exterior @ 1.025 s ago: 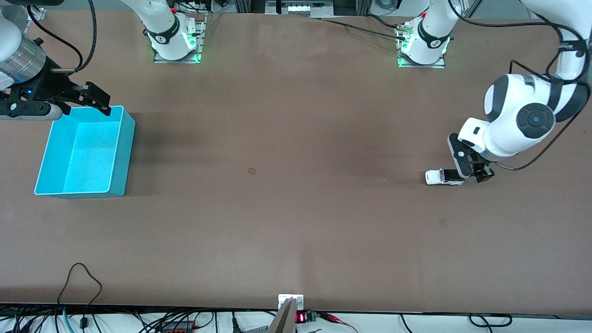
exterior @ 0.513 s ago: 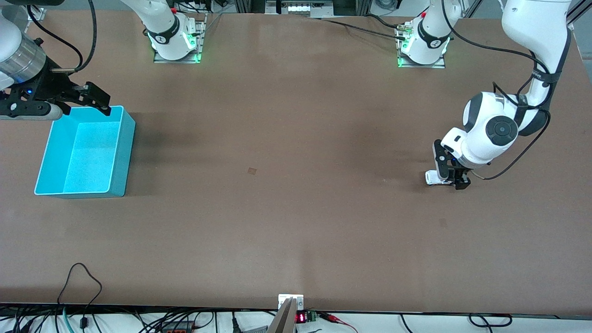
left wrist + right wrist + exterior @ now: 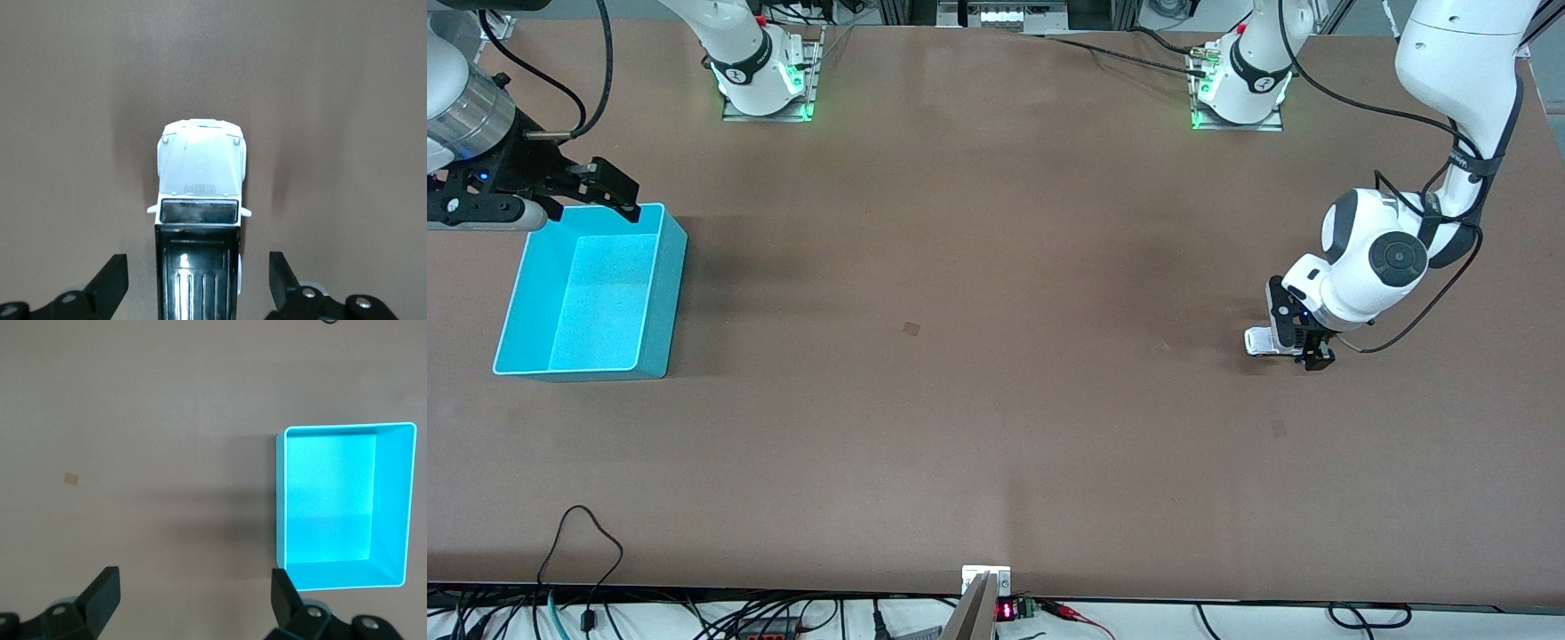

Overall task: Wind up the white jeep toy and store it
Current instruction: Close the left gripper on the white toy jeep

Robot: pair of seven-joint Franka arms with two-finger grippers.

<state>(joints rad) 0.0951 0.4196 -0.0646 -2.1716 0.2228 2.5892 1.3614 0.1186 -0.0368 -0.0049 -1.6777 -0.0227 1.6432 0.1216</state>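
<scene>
While glossy, the boxy white jeep toy (image 3: 200, 220) sits between open left pincer (image 3: 198, 283) fingers.

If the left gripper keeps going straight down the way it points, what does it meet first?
The white jeep toy: its black rear roof sits between the left gripper's open jaws, so they would likely straddle it, then reach the table.

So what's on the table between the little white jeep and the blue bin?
Only bare table and a tiny tan speck lie between the white jeep and the blue bin, as the front view shows.
</scene>
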